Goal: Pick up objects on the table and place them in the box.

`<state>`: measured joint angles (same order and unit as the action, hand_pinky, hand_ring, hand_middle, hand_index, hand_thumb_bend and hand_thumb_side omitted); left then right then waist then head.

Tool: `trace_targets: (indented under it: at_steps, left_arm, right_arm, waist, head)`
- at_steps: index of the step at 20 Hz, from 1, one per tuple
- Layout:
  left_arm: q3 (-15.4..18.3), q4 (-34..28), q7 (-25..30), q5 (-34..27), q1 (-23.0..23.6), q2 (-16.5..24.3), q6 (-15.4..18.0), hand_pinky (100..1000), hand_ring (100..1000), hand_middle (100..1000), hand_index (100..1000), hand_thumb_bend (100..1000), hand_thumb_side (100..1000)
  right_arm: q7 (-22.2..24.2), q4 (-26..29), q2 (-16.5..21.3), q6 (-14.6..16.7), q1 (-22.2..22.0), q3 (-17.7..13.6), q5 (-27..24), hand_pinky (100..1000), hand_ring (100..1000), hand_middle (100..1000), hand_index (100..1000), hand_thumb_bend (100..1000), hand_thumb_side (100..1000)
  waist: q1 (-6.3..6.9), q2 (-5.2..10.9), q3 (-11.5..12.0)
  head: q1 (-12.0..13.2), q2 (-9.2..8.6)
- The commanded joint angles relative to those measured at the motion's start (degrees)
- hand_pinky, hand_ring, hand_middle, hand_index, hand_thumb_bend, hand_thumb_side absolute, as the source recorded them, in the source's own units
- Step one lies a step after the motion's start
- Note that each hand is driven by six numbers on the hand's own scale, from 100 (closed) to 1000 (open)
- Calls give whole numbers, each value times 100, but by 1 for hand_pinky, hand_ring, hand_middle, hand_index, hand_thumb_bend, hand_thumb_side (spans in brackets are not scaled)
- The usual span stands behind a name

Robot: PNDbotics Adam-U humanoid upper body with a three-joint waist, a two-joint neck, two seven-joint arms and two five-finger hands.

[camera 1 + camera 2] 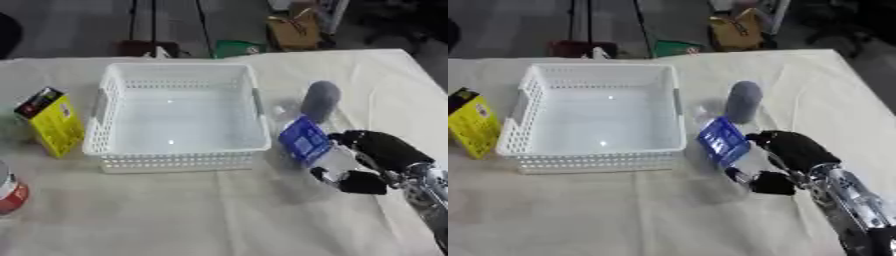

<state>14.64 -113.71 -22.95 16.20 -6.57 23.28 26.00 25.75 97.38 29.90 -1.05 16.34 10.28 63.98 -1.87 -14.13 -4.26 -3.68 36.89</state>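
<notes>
On cream tablecloth (219, 210) | white basket (179, 117) empty | right hand (376, 155) open around blue-labelled bottle (306, 137) | dark floor (79, 25) behind

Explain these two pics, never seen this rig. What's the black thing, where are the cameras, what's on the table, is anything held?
Both pictures come from one stereo camera in a humanoid robot's head, looking down at a cloth-covered table: left eye and right eye, same moment. The black thing is the robot's right hand, reaching in from the right on a silver-jointed arm. Its fingers are open on either side of, but not gripping, a clear bottle with a blue label, just right of the white basket, which is the box things go into and has nothing in it yet. A grey rounded object stands behind the bottle. A yellow carton sits left of the basket, and something red and white shows at the left edge. The left hand is not in view.
</notes>
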Motion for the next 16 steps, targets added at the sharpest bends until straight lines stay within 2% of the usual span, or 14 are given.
trace_targets:
  at_steps: [1,8,13,16]
  left_arm:
    - [31,-89,40,-15,-19,108,-5,952,1000,977,988,100,740]
    - [31,-89,89,-32,-1,119,-15,953,1000,977,988,100,739]
    - [34,-89,118,-44,4,116,-11,954,1000,978,988,100,737]
    - [37,-89,129,-48,6,117,-5,954,1000,977,989,100,733]
  right_arm:
    - [7,110,90,-23,93,-31,-102,835,865,791,970,449,1000]
    - [220,254,93,-53,176,-27,-305,838,877,805,978,427,1000]
    - [201,457,92,-85,209,-20,74,830,871,801,988,437,1000]
    - [96,533,65,-100,213,-8,324,827,874,798,985,496,1000]
  waist:
    - [-8,87,-14]
    - [-87,139,-58]
    - [-125,150,-81]
    - [-138,155,-89]
  head:
    - [-31,-45]
    - [-31,-39]
    - [-42,-38]
    - [-47,-30]
